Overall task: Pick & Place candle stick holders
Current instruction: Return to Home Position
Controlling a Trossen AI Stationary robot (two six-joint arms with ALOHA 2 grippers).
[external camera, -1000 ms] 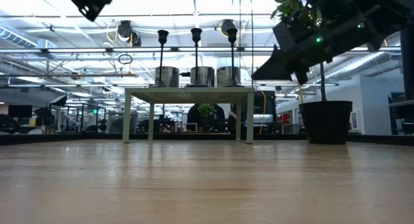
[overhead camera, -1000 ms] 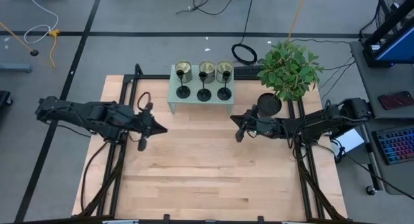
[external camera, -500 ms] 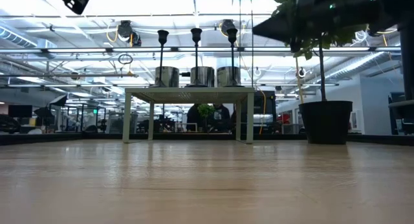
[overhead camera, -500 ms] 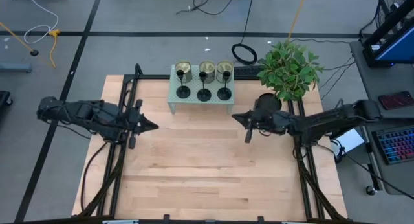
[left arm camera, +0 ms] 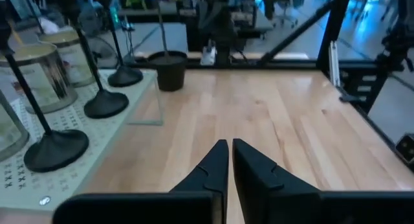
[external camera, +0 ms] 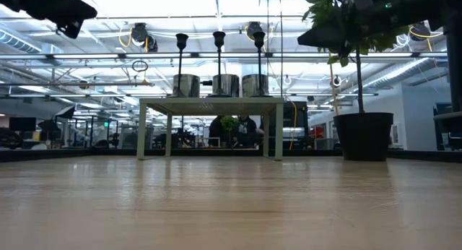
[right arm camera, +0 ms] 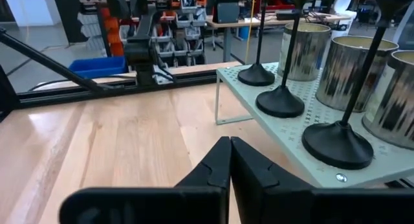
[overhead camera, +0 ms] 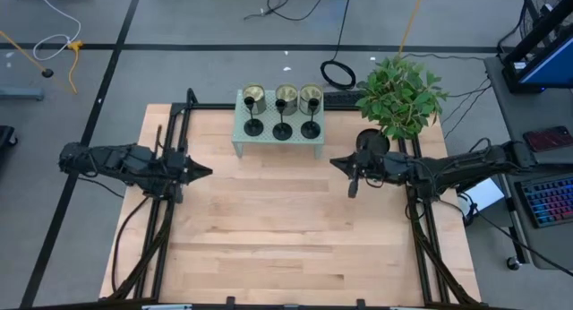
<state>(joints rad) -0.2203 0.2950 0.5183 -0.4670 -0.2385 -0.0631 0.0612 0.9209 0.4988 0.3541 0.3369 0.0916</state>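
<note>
Nearest the low camera lie the pale wooden boards of the counter (overhead camera: 286, 247). At mid-depth both arms reach in from the sides, raised off the boards; the low view catches them high in its upper corners. The left tool (overhead camera: 207, 171) hangs over the counter's left part and points toward the centre, well apart from the shelf. Its wrist view shows the two dark fingers (left arm camera: 210, 169) drawn together with only a thin slit between the tips and nothing held. The right tool (overhead camera: 337, 163) points inward from the opposite side, near the shelf's right end and just beside the black plant pot (overhead camera: 373, 142). Its fingers (right arm camera: 208, 167) are likewise closed to a hairline gap and empty. Farther back, a small pale green perforated shelf (overhead camera: 277, 145) stands on legs at the counter's far edge. On it the three black candle stick holders (overhead camera: 282, 131) stand upright in a row along the nearer side. Their round bases sit flat on the perforated top and apart from one another, with thin stems and small cups above. Behind them, one per holder, three pale metal cans (overhead camera: 286, 96) form a second row; whether any can touches a stem cannot be told. Past the shelf's right end a leafy green plant (overhead camera: 398, 95) rises from the pot. Beyond the counter is grey floor with a coiled black cable (overhead camera: 338, 73).
</note>
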